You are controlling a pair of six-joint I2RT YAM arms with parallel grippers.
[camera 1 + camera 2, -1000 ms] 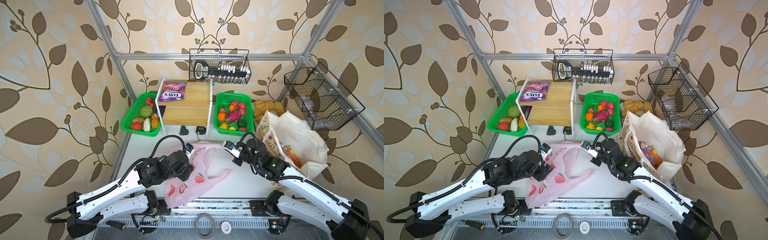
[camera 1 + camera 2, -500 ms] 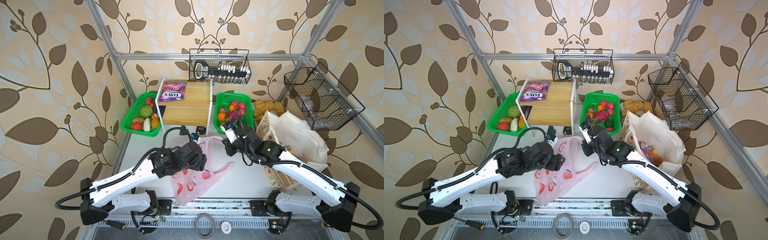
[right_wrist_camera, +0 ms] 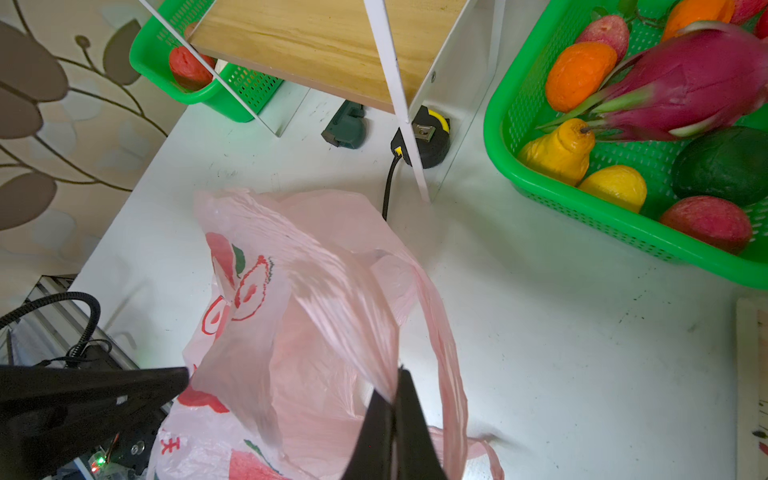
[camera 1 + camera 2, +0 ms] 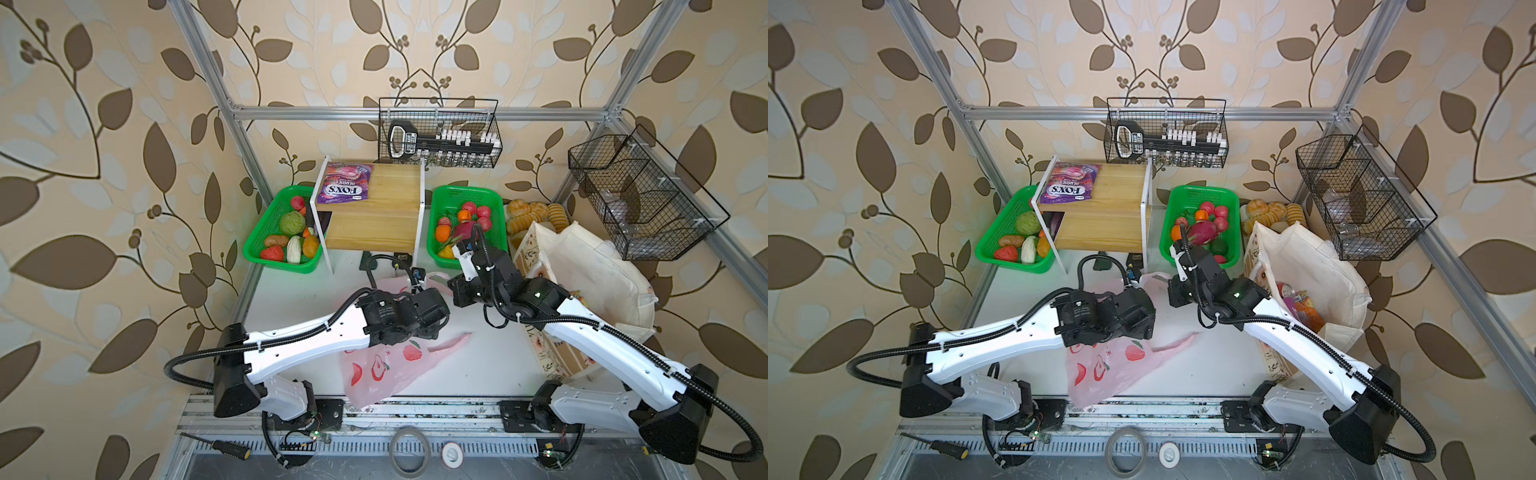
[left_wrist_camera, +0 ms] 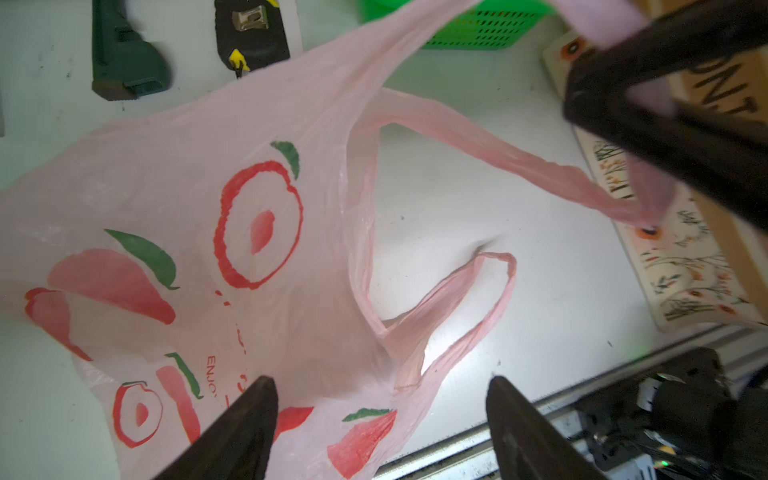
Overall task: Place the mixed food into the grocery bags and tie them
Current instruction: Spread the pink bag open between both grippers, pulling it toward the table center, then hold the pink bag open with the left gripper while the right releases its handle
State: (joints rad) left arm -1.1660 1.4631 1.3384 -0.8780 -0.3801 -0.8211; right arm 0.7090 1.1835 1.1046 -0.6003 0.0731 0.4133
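right pincer (image 3: 392, 399): shut on a loop of the thin pink plastic fruit-print bag (image 3: 257, 332)
left pincer (image 5: 380, 415): wide open above it, empty
bag: slumped on white desk (image 5: 498, 199), floppy and slick, I'd grab the free loop (image 5: 494, 258)

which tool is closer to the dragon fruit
Right. The right tool grips the pink bag just short of the dragon fruit; the left tool hangs open farther back.

Top views high, steeply downward — wrist cameras close, both on pink bag (image 5: 166, 187)
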